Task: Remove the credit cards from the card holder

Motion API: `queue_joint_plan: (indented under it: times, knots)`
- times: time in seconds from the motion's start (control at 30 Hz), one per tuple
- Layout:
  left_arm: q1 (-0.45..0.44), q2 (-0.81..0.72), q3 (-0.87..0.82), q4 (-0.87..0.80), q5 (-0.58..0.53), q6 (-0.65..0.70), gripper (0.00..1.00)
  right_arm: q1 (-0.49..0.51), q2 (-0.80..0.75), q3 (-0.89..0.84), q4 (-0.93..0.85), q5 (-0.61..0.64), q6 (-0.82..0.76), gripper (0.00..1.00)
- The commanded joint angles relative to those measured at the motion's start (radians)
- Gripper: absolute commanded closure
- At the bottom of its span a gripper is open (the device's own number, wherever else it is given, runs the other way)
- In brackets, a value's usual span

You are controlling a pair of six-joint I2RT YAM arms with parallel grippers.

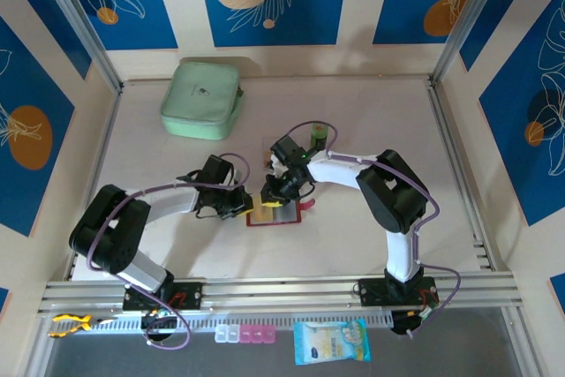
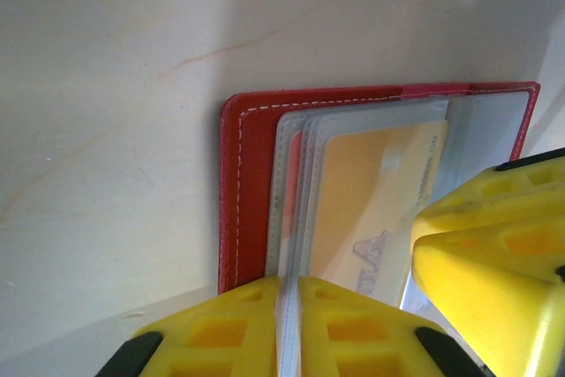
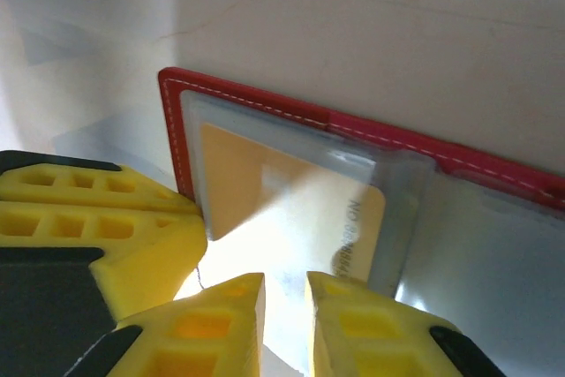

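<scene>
Dark red folding card holder (image 1: 272, 215) lies open on the pale table (image 1: 353, 130), left gripper (image 2: 289, 306) part open around its greyish clear sleeves (image 2: 287, 183), right gripper (image 3: 285, 293) grasp indeterminable; the thin orange-yellow credit card (image 2: 353, 200) may jam if pulled askew.

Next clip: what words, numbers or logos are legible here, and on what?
"NO" - on the credit card in the card holder, right wrist view; the characters after it are blurred.
"A" - large grey letter on the credit card, left wrist view; its neighbours and the edge print are unreadable.
Mint-green case: small emblem, too small to read.
Blue packet at the near edge: print too small.
</scene>
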Motion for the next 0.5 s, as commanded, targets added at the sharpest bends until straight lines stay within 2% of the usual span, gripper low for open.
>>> queue_joint_plan:
  times: [0.0,0.47]
  knots:
    - [0.013,0.014,-0.022,-0.019,0.016,0.01,0.86,0.008,-0.025,-0.017,-0.029,0.024,0.002,0.78]
    - [0.011,-0.017,0.054,-0.069,0.018,0.032,0.87,0.002,-0.087,-0.064,-0.011,0.044,0.008,0.78]
